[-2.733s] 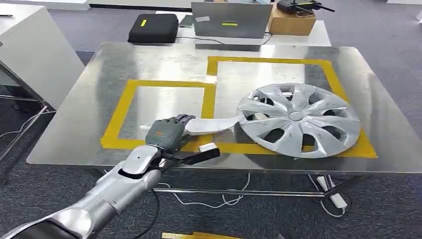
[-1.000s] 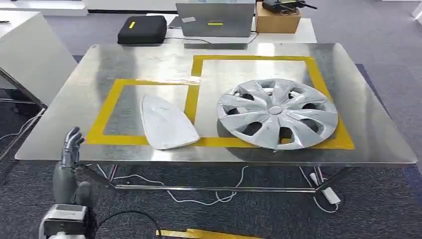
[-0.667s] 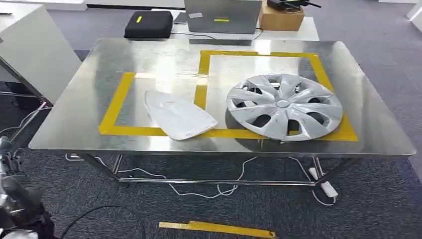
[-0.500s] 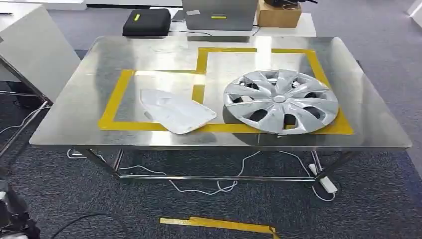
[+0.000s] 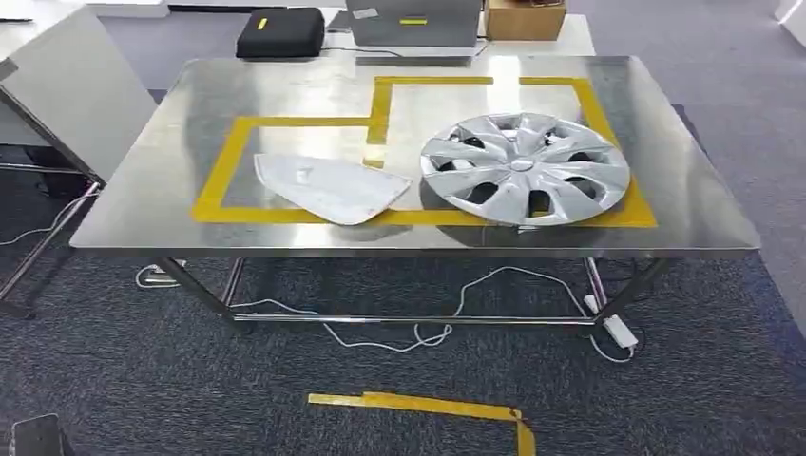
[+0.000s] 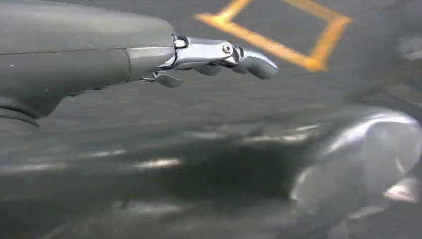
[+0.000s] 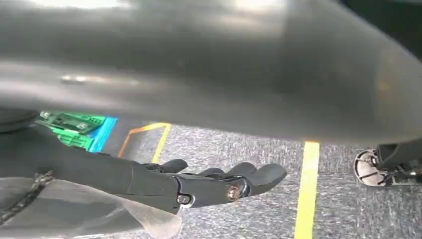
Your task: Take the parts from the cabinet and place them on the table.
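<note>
On the steel desk (image 5: 143, 204): silver hubcap (image 5: 524, 168) inside the yellow tape outline (image 5: 220, 166), flat grey panel (image 5: 328, 187) just left of the hubcap, overlapping the tape. Left hand (image 6: 219, 57) empty, fingers extended. Right hand (image 7: 219, 184) empty, fingers loosely spread.

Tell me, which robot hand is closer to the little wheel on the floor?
Right, probably. The right robot hand hangs with the caster wheel just past its fingertips; the left robot hand hangs by a yellow tape square.
</note>
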